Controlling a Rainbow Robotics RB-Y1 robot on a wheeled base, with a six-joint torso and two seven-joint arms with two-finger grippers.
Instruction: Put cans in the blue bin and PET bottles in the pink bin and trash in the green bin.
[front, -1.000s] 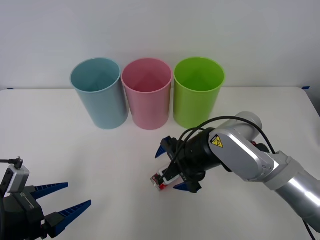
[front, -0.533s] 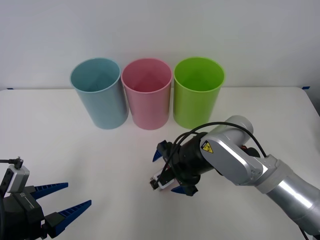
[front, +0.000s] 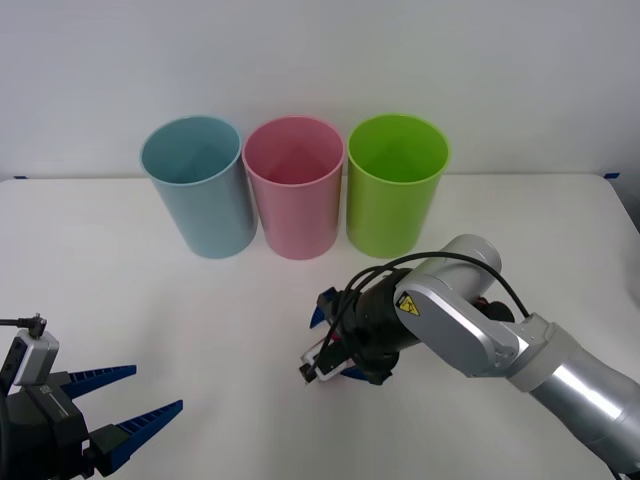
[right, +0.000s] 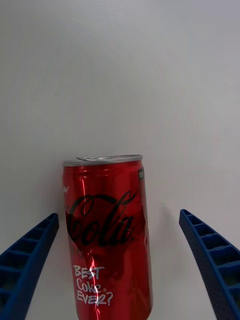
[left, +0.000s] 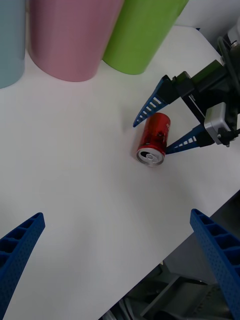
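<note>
1. The can, small, red, with white lettering and a silver top, lies on its side on the white bench, in front of the three bins and well apart from them.
2. The right pincer is low over the can with its blue ribbed fingers spread wide, one on each side of the body and neither touching it; nothing is gripped yet.
3. Judged from its look, the can is light, stiff along its length but thin-walled, so a hard squeeze could dent it. Its glossy, round side is slippery and it may roll on the bench if nudged by one finger first.
4. The best hold seems to be across the middle of the cylinder, both fingers closing evenly.
5. Farther out, the blue bin stands at the robot's left end of the row, beside the pink bin, with the green bin at the right end; the can belongs in the blue one.
6. The left pincer waits open at the near left edge.
</note>
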